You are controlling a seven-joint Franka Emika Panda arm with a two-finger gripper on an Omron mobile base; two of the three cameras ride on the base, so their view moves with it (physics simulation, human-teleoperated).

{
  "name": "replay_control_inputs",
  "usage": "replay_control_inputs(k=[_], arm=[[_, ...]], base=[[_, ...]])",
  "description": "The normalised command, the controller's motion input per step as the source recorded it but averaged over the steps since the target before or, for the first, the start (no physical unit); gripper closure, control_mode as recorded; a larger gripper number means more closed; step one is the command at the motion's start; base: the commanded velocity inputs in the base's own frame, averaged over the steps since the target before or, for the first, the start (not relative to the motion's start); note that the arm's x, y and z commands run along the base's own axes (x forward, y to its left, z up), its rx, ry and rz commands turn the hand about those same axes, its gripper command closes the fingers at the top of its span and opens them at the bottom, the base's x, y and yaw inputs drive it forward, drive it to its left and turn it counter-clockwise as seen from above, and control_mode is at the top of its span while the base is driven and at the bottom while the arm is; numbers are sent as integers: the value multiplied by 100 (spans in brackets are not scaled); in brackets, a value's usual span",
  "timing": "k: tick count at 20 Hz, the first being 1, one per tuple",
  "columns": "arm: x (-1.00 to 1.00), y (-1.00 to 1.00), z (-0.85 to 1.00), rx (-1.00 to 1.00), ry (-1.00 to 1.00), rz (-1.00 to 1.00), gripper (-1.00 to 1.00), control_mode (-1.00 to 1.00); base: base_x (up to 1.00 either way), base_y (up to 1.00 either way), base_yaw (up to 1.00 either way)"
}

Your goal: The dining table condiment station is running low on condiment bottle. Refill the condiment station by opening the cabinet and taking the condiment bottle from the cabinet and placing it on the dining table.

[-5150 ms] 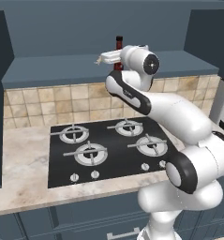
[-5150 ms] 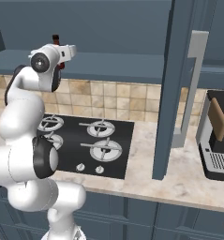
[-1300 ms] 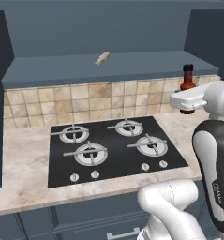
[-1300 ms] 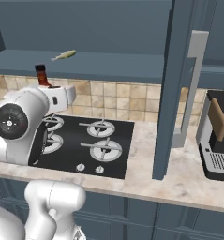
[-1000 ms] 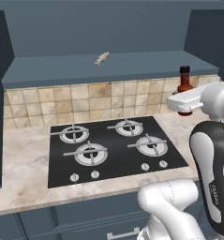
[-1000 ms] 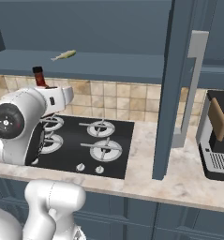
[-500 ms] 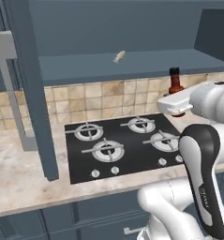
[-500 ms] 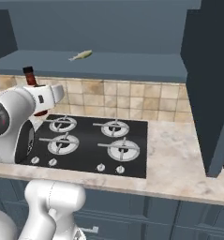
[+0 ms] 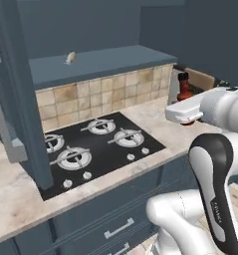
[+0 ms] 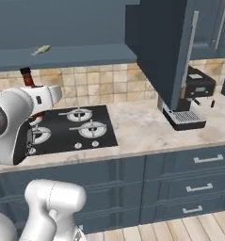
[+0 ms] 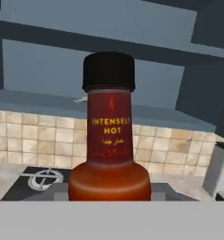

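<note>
Gripping glossy, slim red-brown condiment bottle [image 11: 109, 140] in end effector [image 9: 186, 113], black cap at 12 o'clock, long axis vertical, above marbled worktop [image 9: 155, 112] beside black hob [image 9: 93, 147].

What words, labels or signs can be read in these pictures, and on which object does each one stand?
"INTENSELY HOT": on the red label of the condiment bottle, in yellow capitals, seen in the hand view.
A small flame-like sign stands above those words on the same label.
A further line below them is too blurred to read.
In both base views the bottle's label is too small to read.
</note>
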Motion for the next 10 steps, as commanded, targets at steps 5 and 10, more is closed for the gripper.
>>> replay_control_inputs(k=[5,10], arm=[[0,0,0,0,0,0,100,100],[0,0,0,0,0,0,100,100]], base=[[-53,0,-72],[-48,0,-74]])
